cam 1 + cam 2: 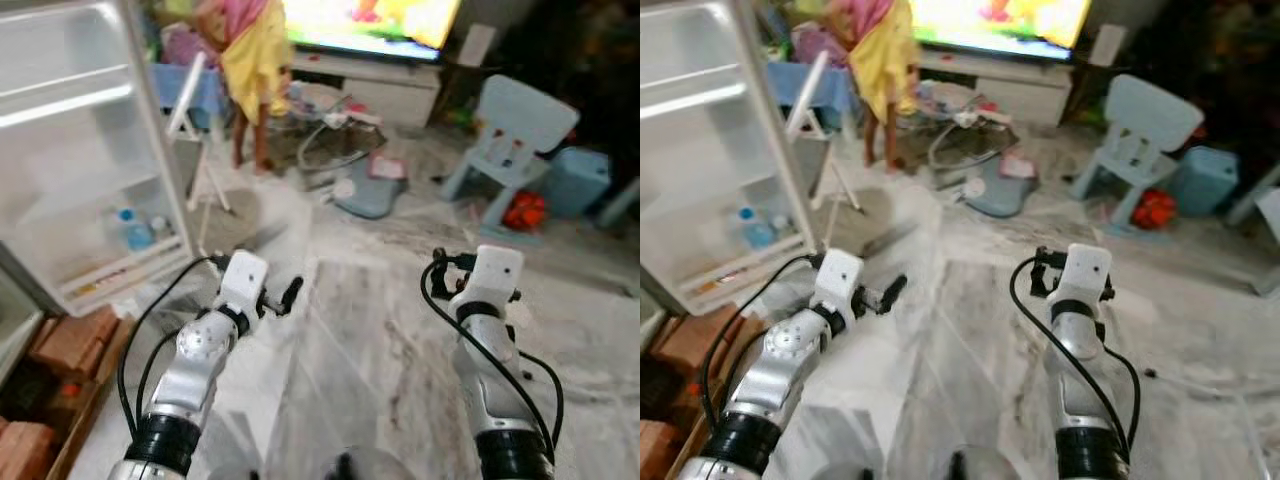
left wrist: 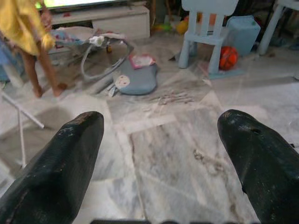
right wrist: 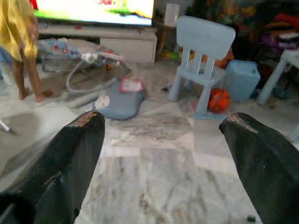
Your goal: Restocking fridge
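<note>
- White open-door fridge (image 1: 80,150) stands upright at 10 o'clock, interior facing 4 o'clock.
- Left gripper (image 2: 159,154): fingers spread, empty.
- Right gripper (image 3: 163,158): fingers spread, empty.

Floor (image 1: 380,330): grey-white veined marble tiles, glossy, cluttered at far end. Lit TV (image 1: 372,20) on a low white TV cabinet (image 1: 385,92) at the back. Pale blue child's chair (image 1: 512,140) on the right, orange ball (image 1: 524,210) under it, blue bin (image 1: 575,180) beside it. Grey baby bouncer (image 1: 365,180) mid-floor. Person in a yellow garment (image 1: 252,60) stands near the TV. Brick stack (image 1: 70,345) lower left.
</note>
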Motion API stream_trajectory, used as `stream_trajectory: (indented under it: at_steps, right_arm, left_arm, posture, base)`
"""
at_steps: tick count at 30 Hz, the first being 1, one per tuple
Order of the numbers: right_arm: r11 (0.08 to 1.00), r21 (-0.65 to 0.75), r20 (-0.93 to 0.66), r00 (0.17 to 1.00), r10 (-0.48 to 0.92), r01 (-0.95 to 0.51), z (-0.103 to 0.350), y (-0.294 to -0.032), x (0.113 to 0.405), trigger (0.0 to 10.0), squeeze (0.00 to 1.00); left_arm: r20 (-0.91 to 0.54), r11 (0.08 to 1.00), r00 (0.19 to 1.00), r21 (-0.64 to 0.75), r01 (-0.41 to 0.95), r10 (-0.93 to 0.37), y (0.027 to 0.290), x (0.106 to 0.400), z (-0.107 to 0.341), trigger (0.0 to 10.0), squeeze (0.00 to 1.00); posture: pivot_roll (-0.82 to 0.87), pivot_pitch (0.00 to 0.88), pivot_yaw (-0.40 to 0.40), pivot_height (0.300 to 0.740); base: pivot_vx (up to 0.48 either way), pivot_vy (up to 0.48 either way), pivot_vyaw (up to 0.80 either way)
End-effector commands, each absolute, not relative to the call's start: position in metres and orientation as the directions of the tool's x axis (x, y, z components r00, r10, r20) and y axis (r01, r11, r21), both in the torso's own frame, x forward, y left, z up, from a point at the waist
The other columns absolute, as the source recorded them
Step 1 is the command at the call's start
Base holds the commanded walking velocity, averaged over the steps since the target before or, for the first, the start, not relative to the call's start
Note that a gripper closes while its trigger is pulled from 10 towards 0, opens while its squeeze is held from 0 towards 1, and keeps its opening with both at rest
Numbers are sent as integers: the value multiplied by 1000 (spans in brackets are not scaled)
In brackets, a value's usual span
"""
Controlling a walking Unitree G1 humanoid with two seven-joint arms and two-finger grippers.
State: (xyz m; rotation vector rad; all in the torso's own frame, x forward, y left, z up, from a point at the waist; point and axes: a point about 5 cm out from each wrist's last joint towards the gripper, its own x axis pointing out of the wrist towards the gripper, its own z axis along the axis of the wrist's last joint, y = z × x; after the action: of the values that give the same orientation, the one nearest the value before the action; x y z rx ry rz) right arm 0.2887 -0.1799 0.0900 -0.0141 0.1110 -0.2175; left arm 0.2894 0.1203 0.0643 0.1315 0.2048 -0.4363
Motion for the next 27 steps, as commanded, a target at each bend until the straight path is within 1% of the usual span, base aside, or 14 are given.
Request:
stream_trajectory:
  at_steps: [1,12,16,21,23,27]
  right_arm:
    - [975,-52,-62,974,-219,216,100,-187,291,10000,0]
    - [975,-35,-58,974,-221,219,101,-188,290,10000,0]
    - [975,-34,-60,974,-220,218,101,-190,289,10000,0]
    - [976,-34,-61,974,-218,216,101,-191,288,10000,0]
    - [976,-33,-62,974,-217,216,101,-191,287,10000,0]
    - [976,-36,-65,974,-217,215,101,-191,287,10000,0]
  left_arm:
    - [-194,890,883,83,448,-427,111,295,72,10000,0]
    - [-152,895,890,59,442,-429,102,299,75,10000,0]
    - [-134,900,897,57,431,-421,100,299,75,10000,0]
    - [-131,899,896,58,435,-425,98,298,75,10000,0]
    - [-139,910,906,57,410,-399,101,300,75,10000,0]
    - [-144,909,903,46,415,-405,101,300,74,10000,0]
  posture:
    - [36,0,-29,740]
    - [12,0,-23,740]
    - [9,8,-24,740]
    - [8,12,-28,740]
    - [7,16,-29,740]
    - [6,21,-29,740]
  base:
    - [480,0,-800]
    - [476,0,-800]
    - [469,0,-545]
    - [469,0,0]
    - [443,0,0]
    - [383,287,0]
